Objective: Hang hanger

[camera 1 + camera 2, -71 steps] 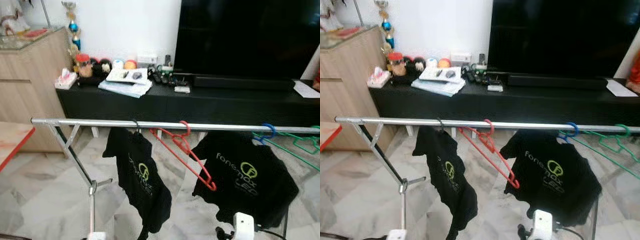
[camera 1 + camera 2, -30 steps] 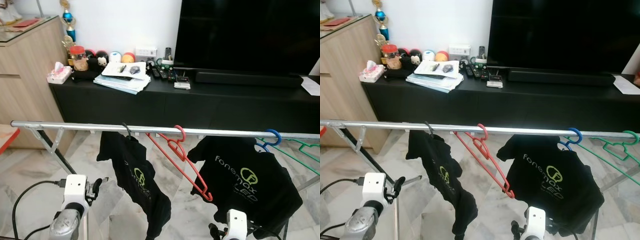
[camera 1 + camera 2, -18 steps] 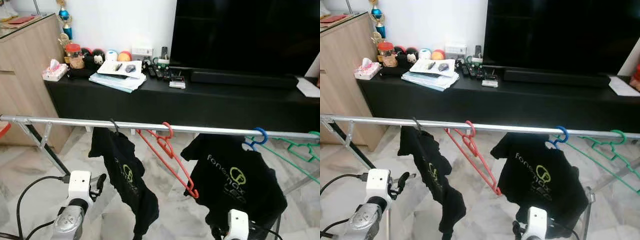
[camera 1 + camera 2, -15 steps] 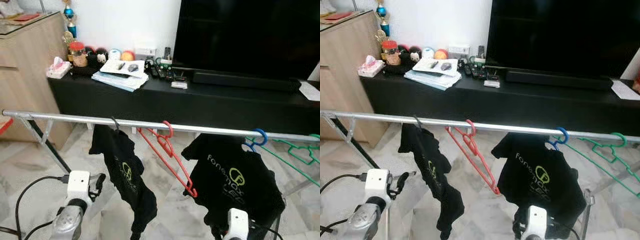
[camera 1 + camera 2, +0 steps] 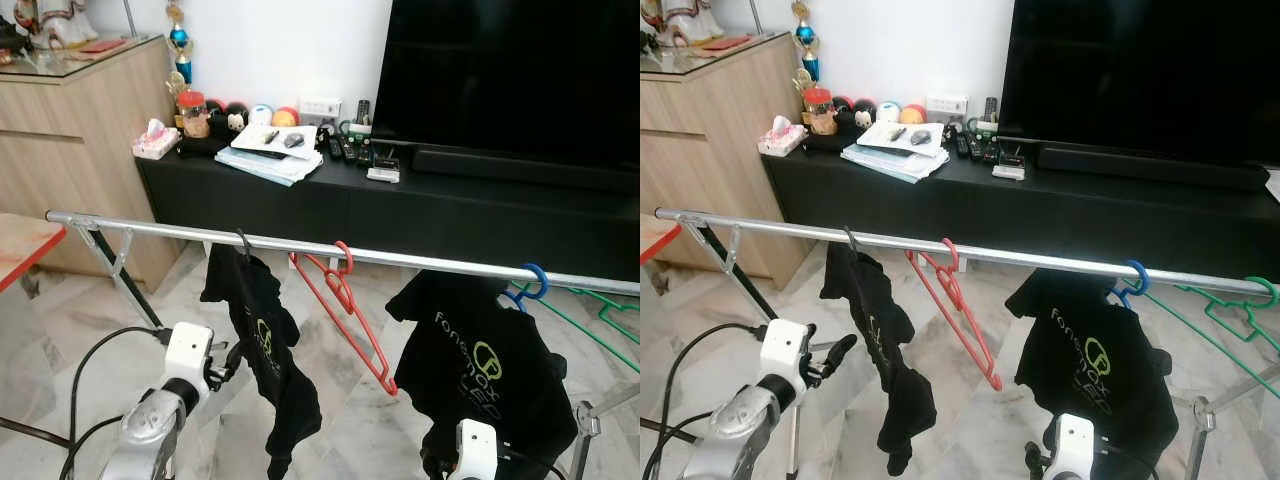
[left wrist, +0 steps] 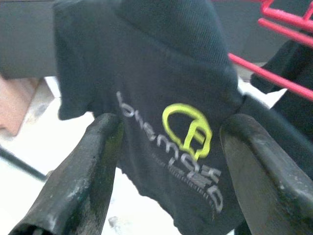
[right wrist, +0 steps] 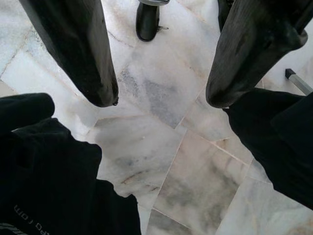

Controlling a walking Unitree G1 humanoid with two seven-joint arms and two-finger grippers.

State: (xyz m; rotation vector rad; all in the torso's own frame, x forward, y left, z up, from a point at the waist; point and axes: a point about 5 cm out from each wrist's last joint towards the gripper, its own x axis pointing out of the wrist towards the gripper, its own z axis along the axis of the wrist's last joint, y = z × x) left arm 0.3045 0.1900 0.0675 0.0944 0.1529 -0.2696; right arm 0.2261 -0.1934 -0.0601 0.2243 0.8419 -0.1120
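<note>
Hanger on rail, beyond L tool, spread

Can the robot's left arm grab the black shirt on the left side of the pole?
Probably yes. The left end effector is open and points at the black T-shirt hanging from the rail, with nothing between them. The red hanger hangs off to the side.

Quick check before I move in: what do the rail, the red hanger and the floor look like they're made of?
Rail: likely metal tube, silvery with bright glints along it.
Red hanger: probably plastic, or coated wire; thin, uniformly coloured bars with a slight sheen.
Floor: polished marble-look tiles, pale with grey veining and visible joints; real stone or ceramic, cannot tell.
</note>
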